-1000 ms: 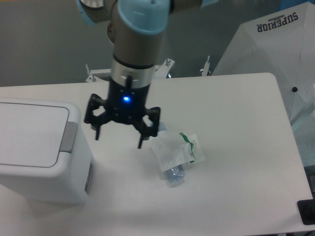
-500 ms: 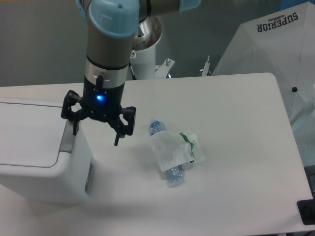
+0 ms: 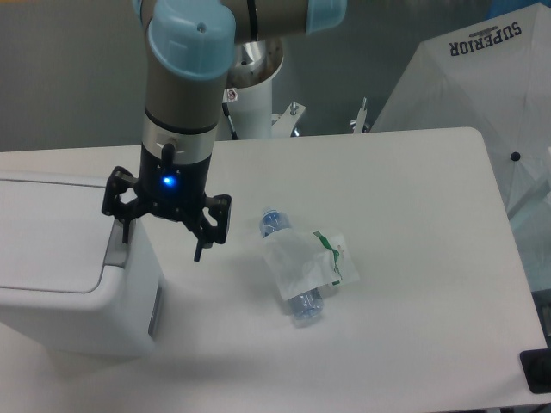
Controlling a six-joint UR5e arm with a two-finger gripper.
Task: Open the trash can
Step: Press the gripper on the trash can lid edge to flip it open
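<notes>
the pincer (image 3: 164, 232) hangs spread apart, empty, over the right edge of the trash can (image 3: 73, 267) at left of frame. the bin looks rigid and smooth; best pressed at its grey push tab (image 3: 116, 247).

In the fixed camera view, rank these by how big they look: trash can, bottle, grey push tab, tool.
Largest to smallest, as they appear:
1. trash can, partly cut off by the frame edge
2. tool, though it sits nearer the camera, so this rank is unsure
3. bottle
4. grey push tab, partly hidden behind the tool
</notes>
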